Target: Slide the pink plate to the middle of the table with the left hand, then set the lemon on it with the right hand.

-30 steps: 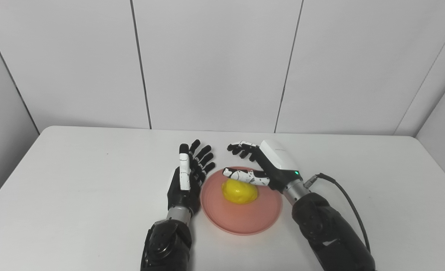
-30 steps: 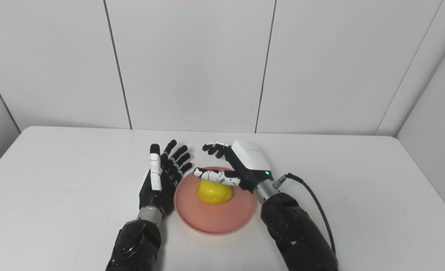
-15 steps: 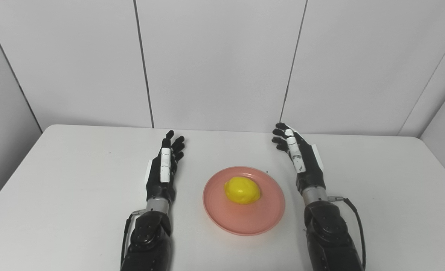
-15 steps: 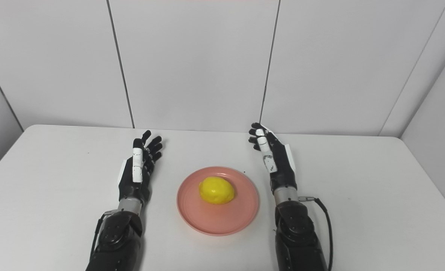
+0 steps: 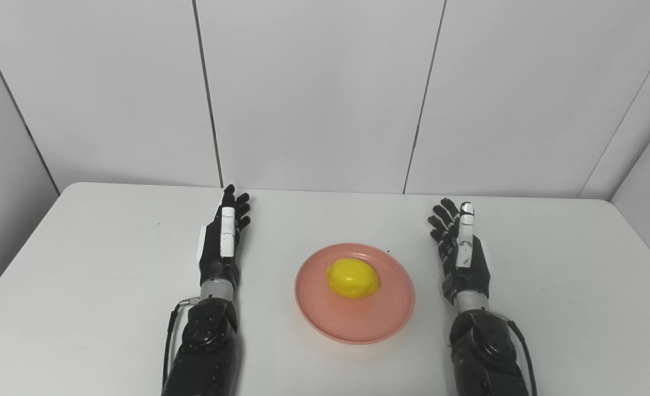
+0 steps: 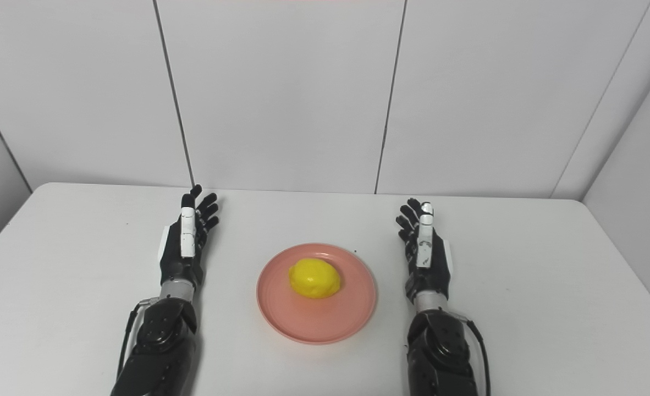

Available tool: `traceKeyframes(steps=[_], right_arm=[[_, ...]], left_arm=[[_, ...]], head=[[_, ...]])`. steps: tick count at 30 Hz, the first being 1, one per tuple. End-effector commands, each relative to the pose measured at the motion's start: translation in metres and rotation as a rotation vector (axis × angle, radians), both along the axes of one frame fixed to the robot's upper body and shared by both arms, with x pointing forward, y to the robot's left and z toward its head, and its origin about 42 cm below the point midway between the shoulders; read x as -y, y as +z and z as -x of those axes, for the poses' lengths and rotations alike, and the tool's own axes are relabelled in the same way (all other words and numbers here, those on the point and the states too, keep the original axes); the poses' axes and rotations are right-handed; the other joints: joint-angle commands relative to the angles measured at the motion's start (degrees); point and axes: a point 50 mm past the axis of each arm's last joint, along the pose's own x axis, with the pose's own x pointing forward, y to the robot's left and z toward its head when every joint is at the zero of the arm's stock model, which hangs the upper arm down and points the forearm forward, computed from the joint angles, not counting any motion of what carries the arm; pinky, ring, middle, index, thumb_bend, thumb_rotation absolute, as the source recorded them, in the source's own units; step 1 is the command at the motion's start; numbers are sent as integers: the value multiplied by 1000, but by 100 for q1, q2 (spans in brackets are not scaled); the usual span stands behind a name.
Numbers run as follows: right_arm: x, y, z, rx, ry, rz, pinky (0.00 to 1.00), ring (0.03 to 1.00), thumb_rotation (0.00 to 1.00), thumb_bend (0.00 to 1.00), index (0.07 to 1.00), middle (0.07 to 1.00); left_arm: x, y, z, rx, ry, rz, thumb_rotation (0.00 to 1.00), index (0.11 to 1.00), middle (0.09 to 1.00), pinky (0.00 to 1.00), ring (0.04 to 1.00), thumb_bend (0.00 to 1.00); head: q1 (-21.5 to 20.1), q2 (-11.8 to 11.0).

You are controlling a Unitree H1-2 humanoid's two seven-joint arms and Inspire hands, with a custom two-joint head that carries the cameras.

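Pink plate: the round, shallow pink plastic plate (image 5: 354, 313) sat on the white desk (image 5: 83, 286) about midway between its left and right edges, a little nearer the front edge than the back one
Lemon: the yellow, glossy lemon (image 5: 352, 278) lay on the plate, slightly toward the plate's far side, touching nothing else
Left hand: your black-and-white left hand (image 5: 223, 245) was held to the left of the plate, well apart from it, fingers stretched out and spread, pointing toward the back edge of the desk, with nothing in it
Right hand: your black-and-white right hand (image 5: 462, 253) mirrored it on the right side of the plate, near the rim but not touching, fingers extended and apart, empty
Contact: neither hand touched the plate or the lemon; whether the hands rested on the desk or hovered just over it could not be told
Step in hand: judged from how things lay, both parts of the task looked done, with the plate central and the lemon on it; you were at the parked, hands-off stage
Next move: probably none on the objects; if you did anything, it called only for keeping both arms clear of the plate's rim so the lemon would not roll
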Motion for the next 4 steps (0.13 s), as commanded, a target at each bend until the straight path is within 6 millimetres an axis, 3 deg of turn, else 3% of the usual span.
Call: traceKeyframes(steps=[1,4], right_arm=[[-1,-9,3,-42,8,-29,977,900,1000,969,885,881],[0,-17,5,-48,-2,-32,968,903,1000,959,885,880]], left_arm=[[4,3,-2,-11,0,23,986,932,896,902,913,863],[6,-1,0,-35,-9,70,971,937,907,906,923,863]], head=[[5,4],[0,2]])
